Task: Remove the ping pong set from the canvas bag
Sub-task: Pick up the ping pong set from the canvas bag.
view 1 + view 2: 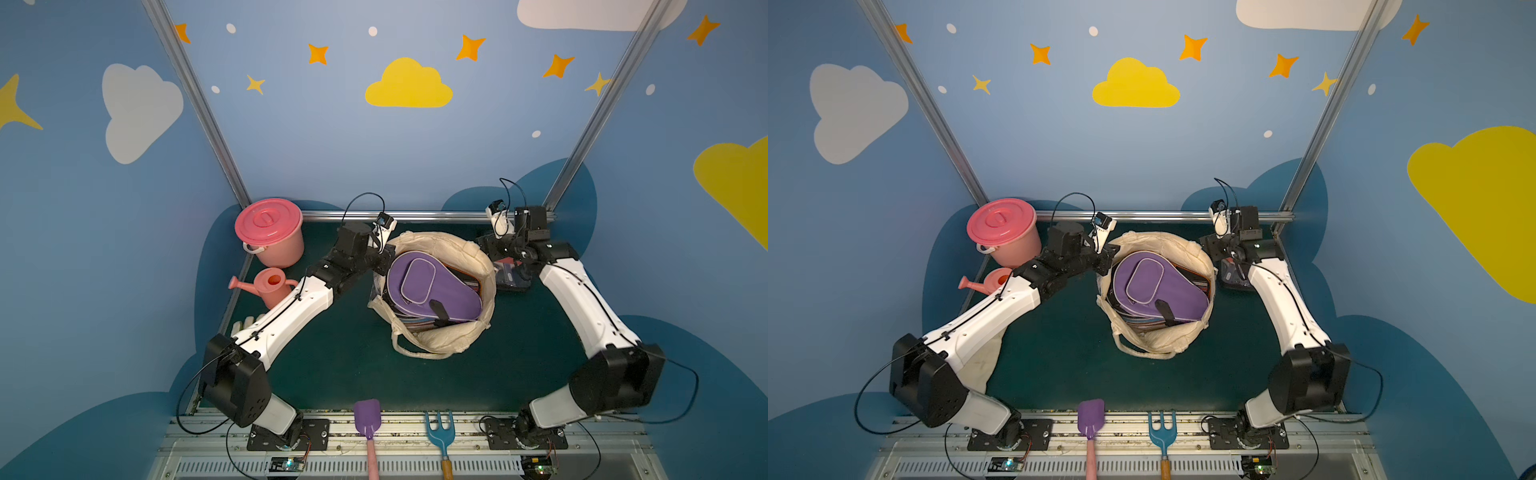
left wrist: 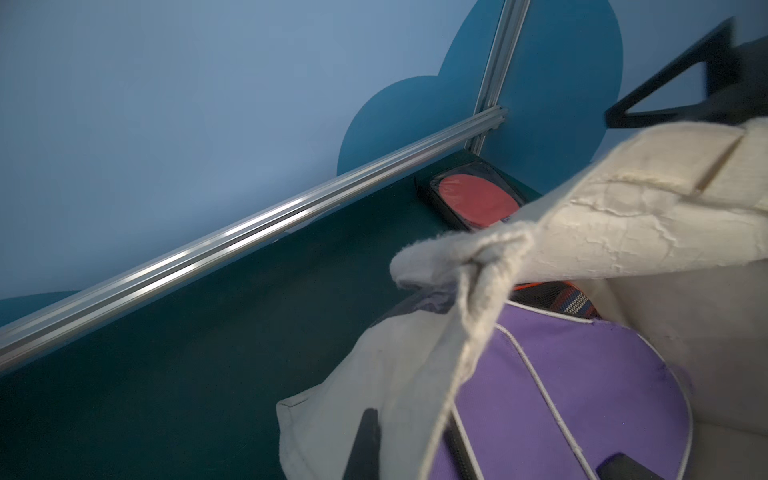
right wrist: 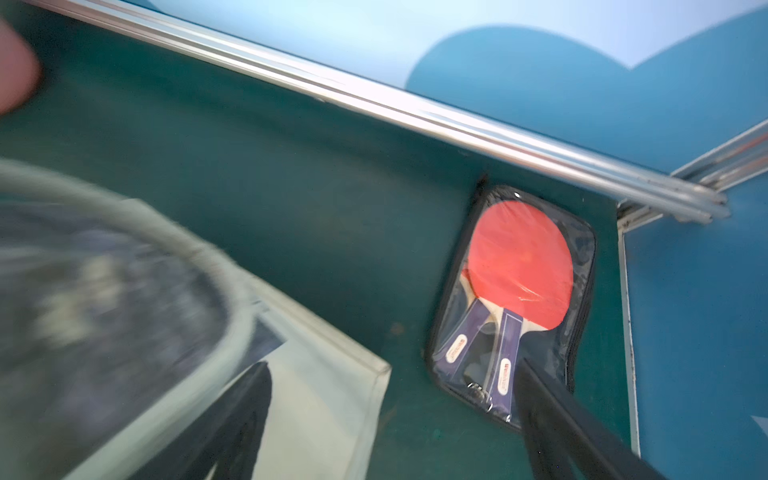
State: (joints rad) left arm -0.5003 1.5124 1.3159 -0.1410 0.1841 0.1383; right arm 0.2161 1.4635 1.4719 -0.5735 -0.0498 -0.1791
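The cream canvas bag [image 1: 457, 249] [image 1: 1177, 246] stands open mid-table. A purple paddle case [image 1: 432, 286] [image 1: 1158, 286] [image 2: 582, 395] lies on top of other cases inside it. My left gripper [image 1: 384, 255] [image 1: 1111, 255] [image 2: 409, 428] is shut on the bag's rim [image 2: 415, 374] at its back left. A dark flat pack showing red paddles [image 1: 510, 279] [image 1: 1231, 279] [image 2: 478, 199] [image 3: 523, 282] lies on the table by the back right corner, outside the bag. My right gripper [image 1: 503, 259] [image 3: 390, 419] hangs open between the bag's outer side [image 3: 316, 374] and the pack, holding nothing.
A pink lidded bucket [image 1: 270, 232] and a pink watering can [image 1: 268, 284] stand at the back left. A purple toy shovel [image 1: 367, 419] and a blue toy rake [image 1: 439, 428] lie at the front edge. An aluminium rail [image 1: 415, 216] bounds the back.
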